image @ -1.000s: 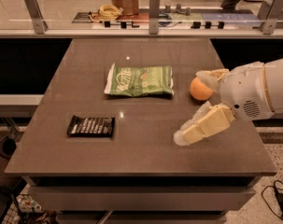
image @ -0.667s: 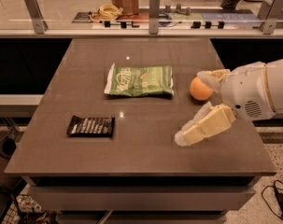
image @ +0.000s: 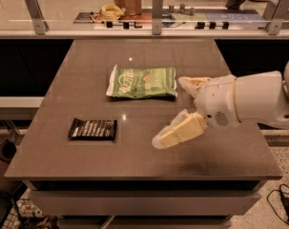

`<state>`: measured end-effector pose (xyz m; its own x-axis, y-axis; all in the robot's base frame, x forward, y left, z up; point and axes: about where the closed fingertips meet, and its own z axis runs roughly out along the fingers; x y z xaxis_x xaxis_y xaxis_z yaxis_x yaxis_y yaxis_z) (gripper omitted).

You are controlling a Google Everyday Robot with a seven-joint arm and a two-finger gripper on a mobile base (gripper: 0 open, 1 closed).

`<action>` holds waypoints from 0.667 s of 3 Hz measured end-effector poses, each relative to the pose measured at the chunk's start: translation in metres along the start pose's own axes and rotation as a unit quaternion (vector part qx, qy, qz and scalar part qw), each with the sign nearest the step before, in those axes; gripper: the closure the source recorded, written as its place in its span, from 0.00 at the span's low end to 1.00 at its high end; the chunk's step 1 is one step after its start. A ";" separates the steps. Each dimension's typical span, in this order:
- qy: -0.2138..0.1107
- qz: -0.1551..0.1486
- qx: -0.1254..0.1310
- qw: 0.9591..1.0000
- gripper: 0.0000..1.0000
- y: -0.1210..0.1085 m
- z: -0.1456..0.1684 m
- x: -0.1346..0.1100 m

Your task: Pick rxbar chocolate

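- Since a second ago, the gripper (image: 174,112) has slid sideways. It was out past the right end of the green snack bag (image: 143,82). Now it hangs in front of that end, closer to the rxbar chocolate (image: 93,129).
- Neither the green snack bag nor the rxbar chocolate has moved. Both lie in the same spots on the table (image: 87,61).
- An orange fruit sat just past the right end of the green snack bag before. The arm now covers that spot, so I cannot see the fruit plainly.
- The two fingers (image: 180,133) are spread apart and nothing is between them. They are above the table and not touching the green snack bag.
- The rxbar chocolate lies flat in front of the left end of the green snack bag, with a gap between them. It is near the front edge of the table, and nothing lies on top of it.
- I think the reach for the bar has begun, but the grab is not yet done. The gripper is well apart from the bar, so it has to go farther across and then down.
- Count: one rxbar chocolate, one green snack bag, one table, and one gripper with two fingers.
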<state>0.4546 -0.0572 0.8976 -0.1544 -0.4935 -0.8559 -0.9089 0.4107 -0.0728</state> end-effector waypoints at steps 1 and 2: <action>-0.018 -0.011 -0.005 1.000 0.00 0.005 0.030 0.000; -0.032 -0.012 -0.015 0.999 0.00 0.009 0.058 0.006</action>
<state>0.4676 -0.0118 0.8622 -0.1075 -0.4520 -0.8855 -0.9235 0.3754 -0.0795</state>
